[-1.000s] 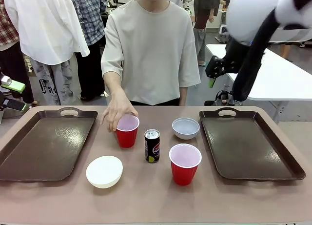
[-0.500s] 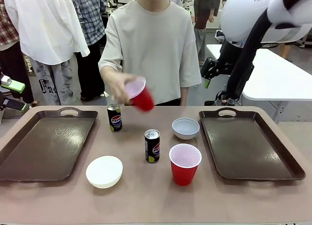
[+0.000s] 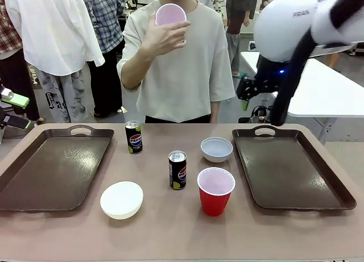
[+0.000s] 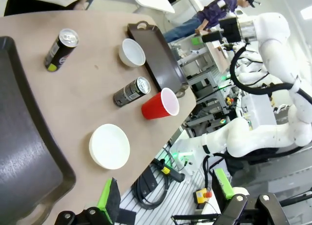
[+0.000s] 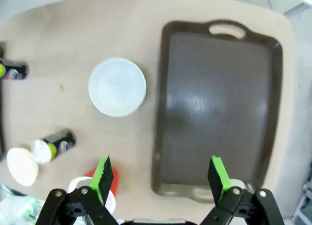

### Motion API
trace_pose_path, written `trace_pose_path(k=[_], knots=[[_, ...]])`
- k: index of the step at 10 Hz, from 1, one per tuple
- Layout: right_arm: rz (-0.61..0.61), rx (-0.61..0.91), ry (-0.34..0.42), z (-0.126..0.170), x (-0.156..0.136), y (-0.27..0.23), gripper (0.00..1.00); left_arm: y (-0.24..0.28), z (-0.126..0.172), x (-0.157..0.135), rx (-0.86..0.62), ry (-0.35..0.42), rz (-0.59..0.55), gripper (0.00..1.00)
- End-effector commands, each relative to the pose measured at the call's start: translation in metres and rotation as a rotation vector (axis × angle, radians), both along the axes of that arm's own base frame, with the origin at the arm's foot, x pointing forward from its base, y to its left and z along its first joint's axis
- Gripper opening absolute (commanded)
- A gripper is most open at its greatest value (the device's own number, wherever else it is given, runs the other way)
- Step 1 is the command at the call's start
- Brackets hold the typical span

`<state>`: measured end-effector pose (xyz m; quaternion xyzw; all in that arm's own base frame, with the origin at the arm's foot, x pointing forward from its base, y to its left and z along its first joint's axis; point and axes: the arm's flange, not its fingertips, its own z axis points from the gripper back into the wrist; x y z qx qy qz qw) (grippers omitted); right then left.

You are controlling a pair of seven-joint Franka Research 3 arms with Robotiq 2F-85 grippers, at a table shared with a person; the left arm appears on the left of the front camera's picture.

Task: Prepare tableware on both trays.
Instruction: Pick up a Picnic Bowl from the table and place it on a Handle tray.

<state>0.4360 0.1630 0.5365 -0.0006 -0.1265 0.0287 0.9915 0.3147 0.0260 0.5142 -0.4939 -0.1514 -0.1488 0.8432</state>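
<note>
Person's hand [image 3: 165, 39] held red cup [image 3: 170, 15] high, far side | left gripper [image 4: 165, 193] spread, empty | right gripper [image 5: 161, 178] spread, empty

You see the left tray [image 3: 54, 168] and the right tray [image 3: 290, 165] at the two ends of the table [image 3: 170, 233]. Between them, the far can [image 3: 133, 137] stands near the left tray, and the far bowl [image 3: 216, 149] sits just beside the right tray. The middle can [image 3: 177, 170], near bowl [image 3: 121, 199] and cup [image 3: 215, 191] sit closer to you.
</note>
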Motion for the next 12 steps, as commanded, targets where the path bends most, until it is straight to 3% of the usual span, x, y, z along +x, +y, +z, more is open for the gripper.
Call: trace_pose_path(k=[1,5,9,12], knots=[[-0.061,0.002,-0.048,0.012,-0.056,-0.029,1.00,-0.001,0.000,0.001,-0.021,-0.026,-0.008,1.00],[-0.097,0.081,0.083,-0.043,0.011,-0.025,1.00,-0.001,0.000,0.001,-0.021,-0.026,-0.008,1.00],[-0.116,0.092,0.073,-0.101,0.091,0.014,1.00,-0.001,0.000,0.001,-0.021,-0.026,-0.008,1.00],[-0.115,0.061,0.102,-0.140,0.125,0.033,1.00,-0.001,0.000,0.001,-0.021,-0.026,-0.008,1.00]])
